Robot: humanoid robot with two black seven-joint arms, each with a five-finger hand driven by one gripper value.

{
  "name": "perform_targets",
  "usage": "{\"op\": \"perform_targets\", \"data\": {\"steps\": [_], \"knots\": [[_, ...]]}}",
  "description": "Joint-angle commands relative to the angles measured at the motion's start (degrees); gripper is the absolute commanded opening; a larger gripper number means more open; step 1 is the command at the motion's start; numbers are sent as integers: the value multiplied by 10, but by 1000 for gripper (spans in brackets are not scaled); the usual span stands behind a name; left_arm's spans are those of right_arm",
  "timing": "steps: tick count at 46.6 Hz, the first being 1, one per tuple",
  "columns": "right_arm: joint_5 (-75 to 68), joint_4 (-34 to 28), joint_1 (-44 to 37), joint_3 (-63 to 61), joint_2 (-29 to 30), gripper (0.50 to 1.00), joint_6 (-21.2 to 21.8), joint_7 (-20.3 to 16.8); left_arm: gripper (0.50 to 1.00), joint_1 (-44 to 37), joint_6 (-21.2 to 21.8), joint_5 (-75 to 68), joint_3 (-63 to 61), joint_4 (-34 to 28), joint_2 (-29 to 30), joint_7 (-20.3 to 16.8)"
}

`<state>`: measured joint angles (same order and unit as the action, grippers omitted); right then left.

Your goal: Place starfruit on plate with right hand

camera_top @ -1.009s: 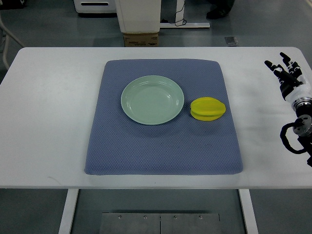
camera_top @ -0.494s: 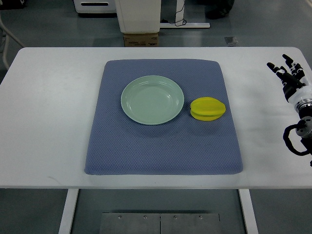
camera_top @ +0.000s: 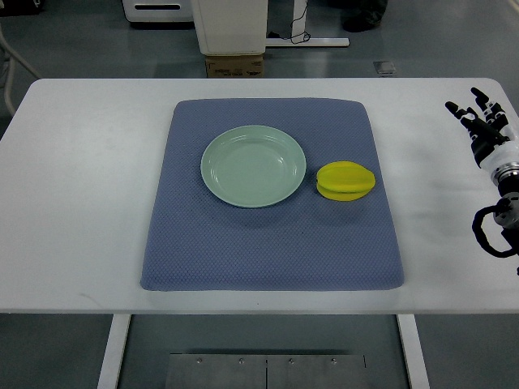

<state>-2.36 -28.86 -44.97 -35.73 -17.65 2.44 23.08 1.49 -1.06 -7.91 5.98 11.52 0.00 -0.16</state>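
Note:
A yellow starfruit (camera_top: pixel 345 180) lies on the blue mat (camera_top: pixel 268 243), just right of a pale green plate (camera_top: pixel 253 165) that holds nothing. My right hand (camera_top: pixel 478 117) hovers over the white table's far right edge, well away from the fruit, with its black fingers spread and holding nothing. Its arm enters from the right edge below it. The left arm does not show.
The mat covers the middle of the white table (camera_top: pixel 81 186). Beyond the table's far edge stand a white cabinet base (camera_top: pixel 231 24) and a cardboard box (camera_top: pixel 235 66) on the floor.
My right hand has drifted slightly to the right, toward the table's edge. The starfruit and plate have not moved.

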Motion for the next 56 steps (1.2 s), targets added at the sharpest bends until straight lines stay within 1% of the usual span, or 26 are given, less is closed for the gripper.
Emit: {"op": "perform_targets", "data": {"steps": [1,5,8,13,18,24,36,41,47,53,56], "knots": [[1,-6,2,0,2,1000,0,0,1000,0,0,0,0,0,0,0],[1,-17,7,9,0,1000,-1,1,1000,0,0,0,0,0,0,0],[1,-41,17,17,-6,1000,-2,9,1000,0,0,0,0,0,0,1],[2,-104,36,21,-37,1000,-8,33,1000,0,0,0,0,0,0,0],[2,-175,55,21,-66,1000,-14,36,1000,0,0,0,0,0,0,0],[11,-243,59,31,-93,1000,-53,41,1000,0,0,0,0,0,0,0],[96,-371,59,108,-137,1000,-151,86,1000,0,0,0,0,0,0,0],[134,-395,59,135,-150,1000,-175,96,1000,0,0,0,0,0,0,0],[204,-397,59,173,-151,1000,-199,102,1000,0,0,0,0,0,0,1],[277,-397,56,221,-152,1000,-255,114,1000,0,0,0,0,0,0,0],[293,-397,51,243,-153,1000,-274,115,1000,0,0,0,0,0,0,1]]}}
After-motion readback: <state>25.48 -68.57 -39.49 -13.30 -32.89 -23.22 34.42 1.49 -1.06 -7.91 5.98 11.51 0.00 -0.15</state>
